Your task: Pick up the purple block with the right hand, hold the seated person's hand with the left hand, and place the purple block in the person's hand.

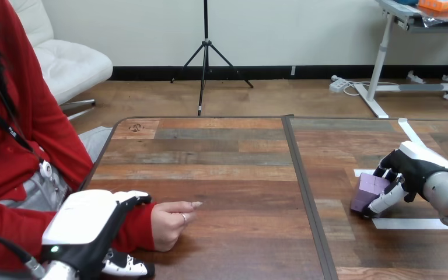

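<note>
So there's exactly one purple block here, sitting at the right-middle of the frame on the wooden counter. As far as I can tell its bottom edge is down on the surface, but I wouldn't swear to it. The robot's right hand comes in from the right edge and has its fingers curled around the block's right side, so it's got a grip on it. I count three strips of white tape around that spot: one just below the block, a bit poking out behind it, and a slanted one further up toward the upper right. Down in the lower left, the left hand is wrapped on the person's red-sleeved wrist, with the fingers over the far side and the thumb along the near side at the bottom edge. Just one person's hand shows. It rests on the counter right next to the left hand, loosely closed, with one finger pointing toward the right. The block and that hand are well apart, and the counter's dark center seam runs between them.
</note>
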You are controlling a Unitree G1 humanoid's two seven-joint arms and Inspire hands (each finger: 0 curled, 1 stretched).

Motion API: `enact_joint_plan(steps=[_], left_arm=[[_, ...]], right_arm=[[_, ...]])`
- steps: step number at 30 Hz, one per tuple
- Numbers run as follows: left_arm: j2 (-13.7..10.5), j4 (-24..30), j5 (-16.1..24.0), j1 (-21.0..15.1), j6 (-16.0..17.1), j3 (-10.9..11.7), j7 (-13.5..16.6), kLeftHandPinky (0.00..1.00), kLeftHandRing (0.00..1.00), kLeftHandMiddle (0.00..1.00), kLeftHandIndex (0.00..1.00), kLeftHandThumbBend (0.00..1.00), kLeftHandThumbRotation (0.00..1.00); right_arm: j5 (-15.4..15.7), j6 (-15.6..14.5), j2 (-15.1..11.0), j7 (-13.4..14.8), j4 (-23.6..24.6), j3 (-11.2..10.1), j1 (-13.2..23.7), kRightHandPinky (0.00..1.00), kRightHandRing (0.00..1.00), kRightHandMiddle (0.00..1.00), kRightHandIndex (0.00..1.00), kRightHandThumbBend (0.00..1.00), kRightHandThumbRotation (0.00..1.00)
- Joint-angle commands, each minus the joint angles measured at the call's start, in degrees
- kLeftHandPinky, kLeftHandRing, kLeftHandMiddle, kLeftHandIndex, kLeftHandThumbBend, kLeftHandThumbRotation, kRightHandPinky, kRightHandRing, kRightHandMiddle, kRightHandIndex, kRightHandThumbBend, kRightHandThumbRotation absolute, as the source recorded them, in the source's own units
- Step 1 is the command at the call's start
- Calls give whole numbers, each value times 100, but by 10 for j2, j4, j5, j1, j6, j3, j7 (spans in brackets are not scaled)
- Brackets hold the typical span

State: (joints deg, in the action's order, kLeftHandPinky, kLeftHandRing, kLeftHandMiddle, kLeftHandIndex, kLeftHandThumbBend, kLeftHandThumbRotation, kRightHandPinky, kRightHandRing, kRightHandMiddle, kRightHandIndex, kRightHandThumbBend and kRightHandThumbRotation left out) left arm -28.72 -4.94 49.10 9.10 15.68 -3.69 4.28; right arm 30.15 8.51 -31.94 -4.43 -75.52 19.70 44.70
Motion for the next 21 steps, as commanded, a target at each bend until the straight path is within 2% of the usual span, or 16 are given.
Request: enact_joint_plan(steps=[1, 13, 21], left_arm=[[-15, -11, 8, -52, -9, -17, 6, 70, 74, 77, 76, 100, 9], [-22, -49, 31, -80, -20, -41, 30, 70, 74, 76, 75, 100, 1], [-25, -72, 40, -97, -29, -58, 41, 69, 73, 75, 73, 100, 0]], right_arm=[[-6, 7, 0, 13, 18, -9, 35, 46, 51, 54, 49, 72, 0], [-9, 6, 1, 16, 18, -11, 34, 46, 51, 55, 50, 72, 0], [-11, 8, 1, 16, 18, -13, 33, 46, 52, 55, 50, 72, 0]])
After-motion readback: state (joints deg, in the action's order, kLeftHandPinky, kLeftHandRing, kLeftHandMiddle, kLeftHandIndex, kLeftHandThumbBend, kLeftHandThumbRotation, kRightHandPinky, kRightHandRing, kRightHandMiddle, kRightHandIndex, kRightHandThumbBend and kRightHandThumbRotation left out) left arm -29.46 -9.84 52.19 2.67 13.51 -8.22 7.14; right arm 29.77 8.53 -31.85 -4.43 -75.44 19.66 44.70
